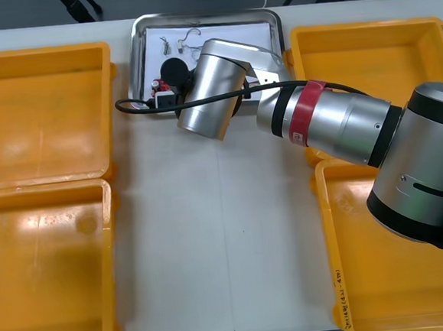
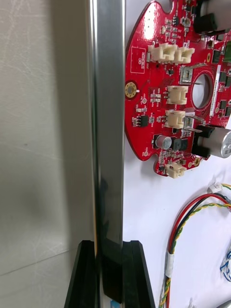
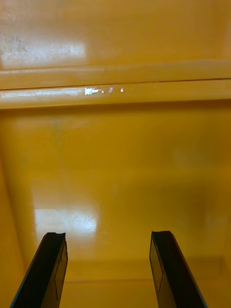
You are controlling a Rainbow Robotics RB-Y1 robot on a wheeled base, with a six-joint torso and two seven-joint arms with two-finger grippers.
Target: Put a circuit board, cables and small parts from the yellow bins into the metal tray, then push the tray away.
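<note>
The shiny rectangular metal tray (image 1: 203, 15) sits at the table's 12 o'clock edge, between the bins, already holding the round red circuit board (image 2: 159, 96) and the red and yellow cable (image 2: 192, 211). The right gripper (image 2: 108, 274) is clamped narrowly on the tray's 6 o'clock rim, near its middle, with the rim running straight out between the fingers. The push probably goes towards 12 o'clock, and a grip this near the centre should hardly swivel the tray. The left gripper (image 3: 108, 269) hangs wide open over a yellow plastic bin (image 3: 115, 168).
</note>
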